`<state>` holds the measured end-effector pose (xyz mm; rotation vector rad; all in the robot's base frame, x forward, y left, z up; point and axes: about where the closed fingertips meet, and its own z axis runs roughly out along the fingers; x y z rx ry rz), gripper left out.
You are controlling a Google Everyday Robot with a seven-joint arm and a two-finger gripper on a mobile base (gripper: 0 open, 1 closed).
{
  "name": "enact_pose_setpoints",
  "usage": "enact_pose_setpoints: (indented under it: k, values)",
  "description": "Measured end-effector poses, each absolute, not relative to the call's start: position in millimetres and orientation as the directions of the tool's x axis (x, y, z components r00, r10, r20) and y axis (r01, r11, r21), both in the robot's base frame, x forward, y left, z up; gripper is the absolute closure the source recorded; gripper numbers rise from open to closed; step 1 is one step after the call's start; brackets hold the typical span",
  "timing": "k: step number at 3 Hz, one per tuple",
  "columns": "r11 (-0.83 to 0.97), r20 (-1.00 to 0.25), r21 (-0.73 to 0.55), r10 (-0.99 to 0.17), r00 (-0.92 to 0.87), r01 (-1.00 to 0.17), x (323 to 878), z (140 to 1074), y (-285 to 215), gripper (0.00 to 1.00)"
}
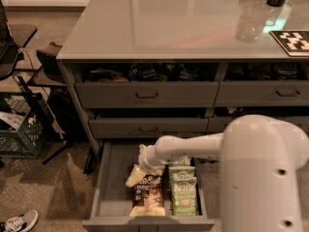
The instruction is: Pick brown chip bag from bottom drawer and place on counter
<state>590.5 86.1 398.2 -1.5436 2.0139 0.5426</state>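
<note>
The bottom drawer [112, 187] is pulled open at the foot of the cabinet. The brown chip bag [147, 195] lies flat in its middle, white lettering up, tan ends showing. My white arm reaches down into the drawer. My gripper [139, 170] is at the far end of the brown bag, right over its top edge. A tan piece shows just below the wrist; I cannot tell whether it belongs to the bag or to the gripper. The counter [164, 23] is the glossy grey-green top above.
Green-and-white chip bags [183, 193] lie right of the brown bag in the drawer. Two rows of grey drawers with dark handles [147, 94] are above. A patterned marker card [292, 40] and a clear cup [251, 25] stand on the counter's right. A crate [19, 129] and chair stand left.
</note>
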Motion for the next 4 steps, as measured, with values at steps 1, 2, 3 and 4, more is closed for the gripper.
enact_pose_setpoints:
  k: [1,2,3,4]
  values:
    - [0.27,-0.576,-0.037,-0.792,-0.201,-0.962,592.7,343.3,76.5,0.0]
    - [0.282,-0.55,0.008,-0.8,-0.24,-0.959,588.4,293.4,65.2,0.0]
    - [0.313,-0.549,0.1,-0.775,-0.315,-0.944,580.6,250.0,49.4,0.0]
    - [0.341,-0.544,0.194,-0.743,-0.39,-0.92,560.2,210.8,38.1,0.0]
